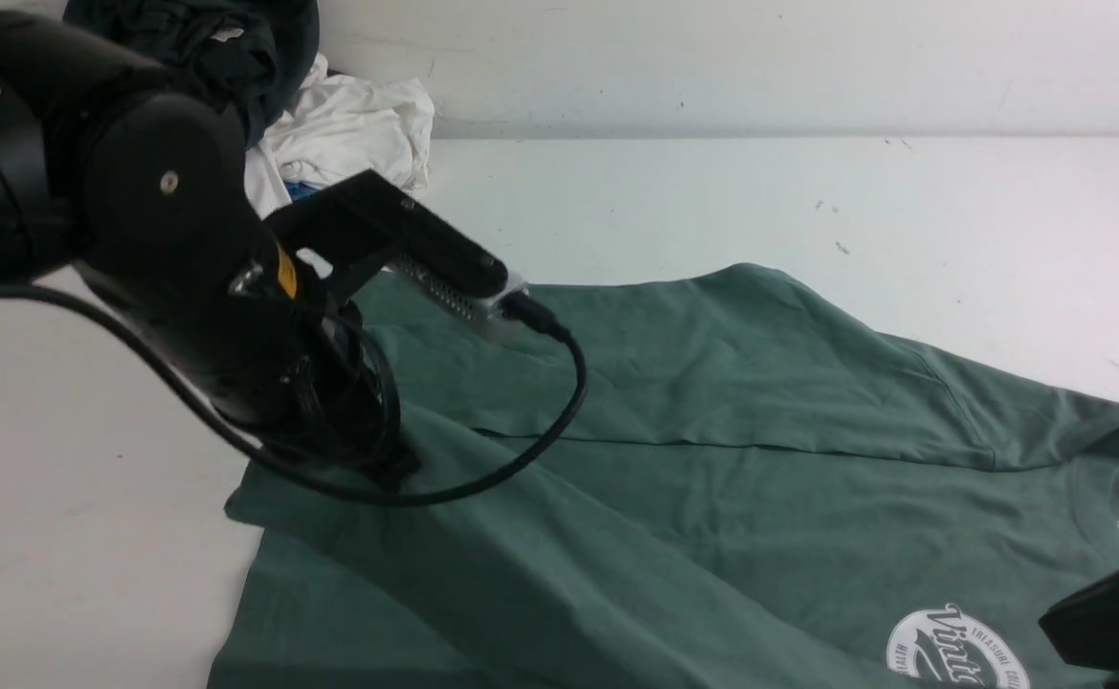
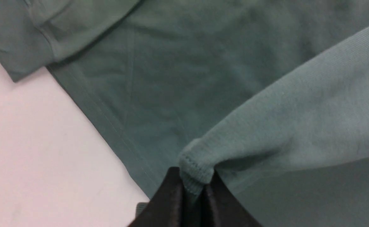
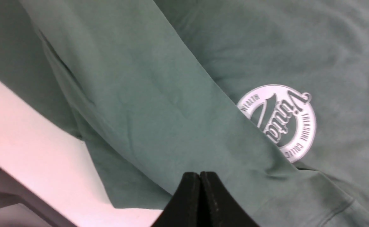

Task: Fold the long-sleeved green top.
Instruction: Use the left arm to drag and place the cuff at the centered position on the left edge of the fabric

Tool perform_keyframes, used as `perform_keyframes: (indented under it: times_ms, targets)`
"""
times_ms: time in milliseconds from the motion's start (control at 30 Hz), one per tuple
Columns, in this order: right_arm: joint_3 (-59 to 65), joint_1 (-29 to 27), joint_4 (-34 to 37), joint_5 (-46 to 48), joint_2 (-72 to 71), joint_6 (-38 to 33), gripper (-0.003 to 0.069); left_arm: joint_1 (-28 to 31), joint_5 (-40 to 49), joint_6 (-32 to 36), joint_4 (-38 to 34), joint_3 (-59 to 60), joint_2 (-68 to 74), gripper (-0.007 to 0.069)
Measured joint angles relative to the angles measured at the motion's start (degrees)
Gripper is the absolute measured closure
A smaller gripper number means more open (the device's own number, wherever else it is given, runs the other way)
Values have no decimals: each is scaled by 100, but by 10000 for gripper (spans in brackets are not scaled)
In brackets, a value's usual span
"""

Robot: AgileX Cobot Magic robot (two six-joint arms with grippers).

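My left pincer (image 2: 195, 186) is clamped on the ribbed cuff (image 2: 197, 171) of one sleeve, with the knit edge bunched between the jaws. That sleeve runs away from the jaws across the body of the green long-sleeved top (image 1: 712, 478). My right pincer (image 3: 200, 178) has its jaws pressed together, with nothing between them that I can see. It hangs over a stretch of green cloth that lies across the round white logo (image 3: 285, 123) and hides part of it.

In the front view the top is spread over the lower middle and lower right of the frame on the white table (image 1: 90, 574), with the logo at the bottom right. My left arm (image 1: 138, 239) fills the left side. A heap of white garments (image 1: 348, 124) and a dark garment (image 1: 214, 38) sit in the upper left, apart from the top.
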Motion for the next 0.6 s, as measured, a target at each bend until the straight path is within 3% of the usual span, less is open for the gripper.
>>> perform_keyframes:
  times_ms: [233,600]
  targets:
    - [0,0,-456,-17,0,404,674,7,227,0,245,-862,546,600]
    - [0,0,-494,-17,0,457,674,541,280,-208,305,-907,1824,596]
